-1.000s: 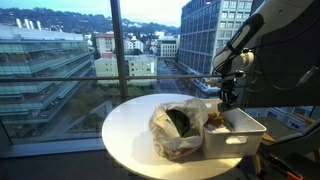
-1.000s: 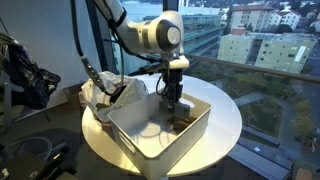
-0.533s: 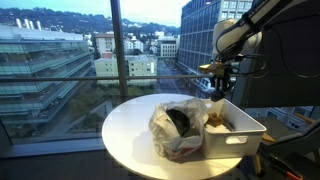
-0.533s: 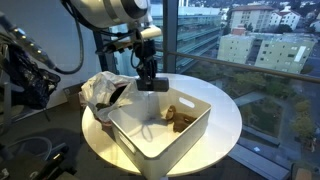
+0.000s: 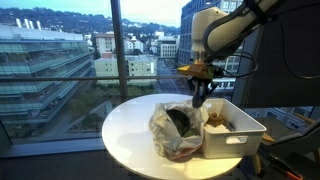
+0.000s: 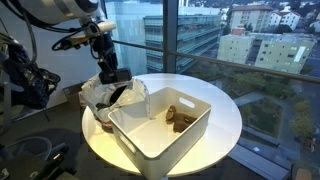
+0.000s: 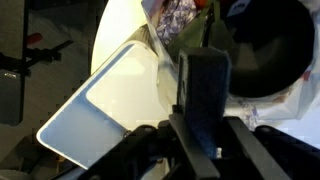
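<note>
gripper (image 5: 200,98) is clamping a small dark object (image 6: 116,78), too blurred to name, and is hanging in the air just outside the white tub (image 6: 165,142), above the crumpled plastic bag (image 5: 172,140). the bag is lying against the tub's outer wall, and a dark round thing (image 5: 180,120) is showing in its mouth. brown lumps (image 6: 180,117) are sitting inside the tub, well away from the bag's side. the round white table (image 5: 125,128) is carrying the tub.
</note>
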Robot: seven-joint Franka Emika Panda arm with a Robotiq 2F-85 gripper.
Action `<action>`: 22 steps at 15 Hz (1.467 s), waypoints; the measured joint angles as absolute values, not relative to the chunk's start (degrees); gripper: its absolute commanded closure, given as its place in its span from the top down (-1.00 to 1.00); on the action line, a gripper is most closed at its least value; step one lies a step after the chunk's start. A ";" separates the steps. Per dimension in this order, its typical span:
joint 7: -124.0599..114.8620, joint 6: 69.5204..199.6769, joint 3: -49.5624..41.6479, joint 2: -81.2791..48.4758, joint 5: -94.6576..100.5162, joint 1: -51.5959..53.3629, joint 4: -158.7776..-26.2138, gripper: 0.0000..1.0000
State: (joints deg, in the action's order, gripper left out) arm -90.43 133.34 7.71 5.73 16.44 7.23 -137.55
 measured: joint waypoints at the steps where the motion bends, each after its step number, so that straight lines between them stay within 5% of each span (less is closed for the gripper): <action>1: -90.71 133.65 8.95 5.43 17.50 7.55 -137.51 -0.86; 11: -96.77 135.33 11.30 -8.34 34.15 10.92 -130.48 -0.83; 12: -96.82 135.33 10.87 -10.06 35.22 11.26 -129.29 -0.73; 13: -96.62 135.33 10.35 -11.75 35.62 11.53 -128.16 0.00; 15: -95.19 135.34 9.39 -14.70 35.65 11.73 -126.34 0.13; 20: -91.56 136.09 7.71 -17.12 35.65 12.56 -125.08 0.94; 22: -90.54 136.20 7.57 -16.35 35.31 12.87 -125.10 1.00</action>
